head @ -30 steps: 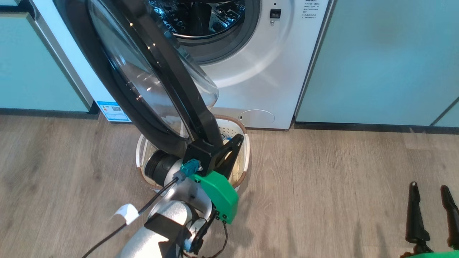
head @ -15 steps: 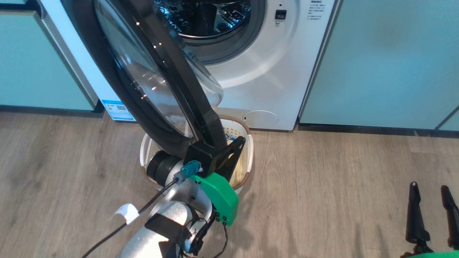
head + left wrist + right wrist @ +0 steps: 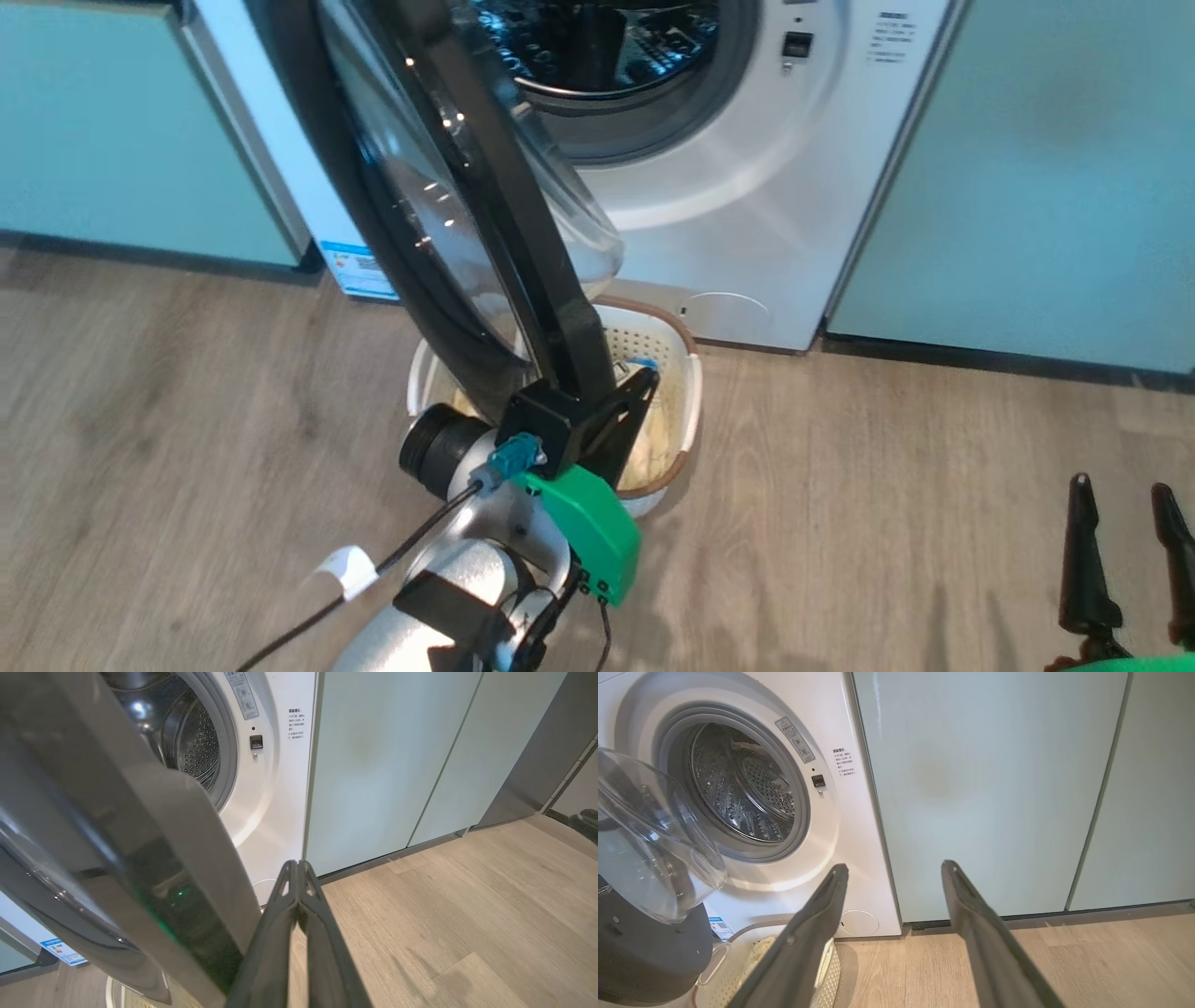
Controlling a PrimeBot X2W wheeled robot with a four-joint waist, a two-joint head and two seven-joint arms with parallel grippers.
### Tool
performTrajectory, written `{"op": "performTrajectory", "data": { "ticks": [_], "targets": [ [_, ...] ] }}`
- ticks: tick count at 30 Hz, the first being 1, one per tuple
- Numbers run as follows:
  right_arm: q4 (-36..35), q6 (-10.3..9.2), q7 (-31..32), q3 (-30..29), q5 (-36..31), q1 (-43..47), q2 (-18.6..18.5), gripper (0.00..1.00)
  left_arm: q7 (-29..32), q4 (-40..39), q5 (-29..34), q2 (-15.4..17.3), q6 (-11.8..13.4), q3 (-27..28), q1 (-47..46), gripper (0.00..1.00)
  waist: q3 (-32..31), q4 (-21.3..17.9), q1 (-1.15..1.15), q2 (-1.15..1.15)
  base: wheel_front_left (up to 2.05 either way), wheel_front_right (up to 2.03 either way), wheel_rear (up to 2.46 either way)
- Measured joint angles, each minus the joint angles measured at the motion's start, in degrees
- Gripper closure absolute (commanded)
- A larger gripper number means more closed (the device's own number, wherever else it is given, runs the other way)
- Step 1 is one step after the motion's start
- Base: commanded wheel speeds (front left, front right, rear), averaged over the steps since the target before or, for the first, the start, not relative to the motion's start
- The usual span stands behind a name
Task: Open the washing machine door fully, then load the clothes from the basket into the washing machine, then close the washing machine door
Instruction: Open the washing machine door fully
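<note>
- The washing machine (image 3: pixel 747 233) stands straight ahead between pale green cabinet panels, with the steel drum in plain sight.
- The washing machine door (image 3: pixel 411 205) is only partway open, I'd say. It's hinged on the robot's left and sticks out toward the robot, so its lower edge hangs right over the basket.
- The basket (image 3: pixel 693 392) sits on the floor right in front of the machine, half hidden under the door.
- The clothes (image 3: pixel 658 431) are in the basket, a pale yellow heap with a bit of blue near the back (most of it is covered by the door and the arm).
- The left gripper (image 3: pixel 295 865) is pinched completely closed with nothing between its fingers. It's down by the door's lower free edge, and in its wrist view the door lies just to its left. I can't tell if they're touching.
- The right gripper (image 3: pixel 894 865) is spread wide and empty, well off to the right.
- My take: the left arm is far nearer, and the door needs to swing further toward the robot's left, away from the drum, before anyone can reach the clothes.
</note>
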Motion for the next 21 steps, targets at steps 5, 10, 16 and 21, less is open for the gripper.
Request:
{"op": "performTrajectory", "data": {
  "ticks": [5, 10, 16, 21],
  "targets": [
    [0.0, 0.00, 0.0, 0.1, 0.0, 0.0, 0.0, 0.00, -0.1, -1.0, -0.3, -0.1, 0.1, -0.6, 0.6, 1.00, 0.1, 2.4, 0.00, 0.00, 0.00, 0.00, 0.00],
    [0.0, 0.00, 0.0, 0.1, 0.0, 0.0, 0.0, 0.00, -0.4, -1.4, -0.3, -0.1, 0.5, -1.2, 1.3, 1.00, 0.1, 4.4, 0.00, 0.00, 0.00, 0.00, 0.00],
    [0.0, 0.00, 0.0, 0.0, 0.0, 0.0, 0.0, 0.00, -0.5, -1.6, -0.3, -0.2, 0.6, -1.8, 1.3, 1.00, 0.4, 6.5, 0.00, 0.00, 0.00, 0.00, 0.00],
    [0.0, 0.00, 0.0, -0.1, 0.0, 0.0, 0.0, 0.00, -0.5, -2.3, -0.3, -0.2, 1.2, -2.1, 2.0, 1.00, 0.4, 8.8, 0.00, 0.00, 0.00, 0.00, 0.00]
  ]
}}
